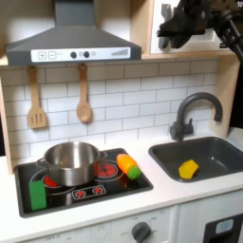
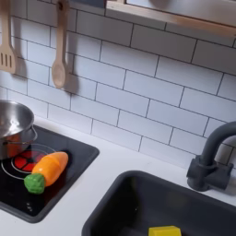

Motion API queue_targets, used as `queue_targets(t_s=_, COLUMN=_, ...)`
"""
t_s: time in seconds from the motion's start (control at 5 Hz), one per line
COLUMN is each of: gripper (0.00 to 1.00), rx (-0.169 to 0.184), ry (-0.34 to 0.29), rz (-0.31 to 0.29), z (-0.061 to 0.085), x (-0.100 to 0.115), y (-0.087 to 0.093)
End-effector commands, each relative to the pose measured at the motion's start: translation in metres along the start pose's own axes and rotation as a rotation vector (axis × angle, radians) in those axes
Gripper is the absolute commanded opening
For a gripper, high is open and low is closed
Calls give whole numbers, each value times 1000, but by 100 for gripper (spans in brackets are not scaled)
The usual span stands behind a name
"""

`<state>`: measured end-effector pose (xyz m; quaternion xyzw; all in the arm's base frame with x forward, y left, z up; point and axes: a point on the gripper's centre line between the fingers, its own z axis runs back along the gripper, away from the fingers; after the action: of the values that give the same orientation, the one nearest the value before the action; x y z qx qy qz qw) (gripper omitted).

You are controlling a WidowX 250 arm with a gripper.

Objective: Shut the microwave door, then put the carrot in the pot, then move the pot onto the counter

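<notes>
So the tool (image 1: 177,38) was up high at the first exterior view's top right, dark and blurry against the shelf, touching nothing I could see, and I honestly couldn't tell how far apart its fingers were. The pot (image 1: 70,163) sat on the black hob (image 1: 104,188). The carrot (image 2: 48,170) lay on the hob just beside the pot, green end toward the white counter (image 2: 97,189). A yellow piece (image 1: 189,169) sat in the sink (image 1: 223,152).

My black hob (image 1: 84,195) carries a green block (image 1: 37,194) at its near left in the first exterior view. A yellow wedge (image 1: 189,169) lies in my grey sink (image 1: 220,152); spatula (image 1: 36,99) and spoon (image 1: 84,95) hang behind.
</notes>
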<state>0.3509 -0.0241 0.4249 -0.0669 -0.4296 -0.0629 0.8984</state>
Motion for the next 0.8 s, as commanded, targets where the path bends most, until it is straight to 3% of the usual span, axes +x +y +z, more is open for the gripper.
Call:
queue_targets(t_s=0.0, gripper=0, rx=3, ry=65, rz=0, z=0, x=-20, y=2)
queue_targets(t_s=0.2, gripper=0, rx=44, ry=165, rz=18, z=-1, x=-42, y=8)
queue_targets(t_s=0.6, gripper=0, rx=205, ry=374, rz=106, z=1, x=-97, y=34)
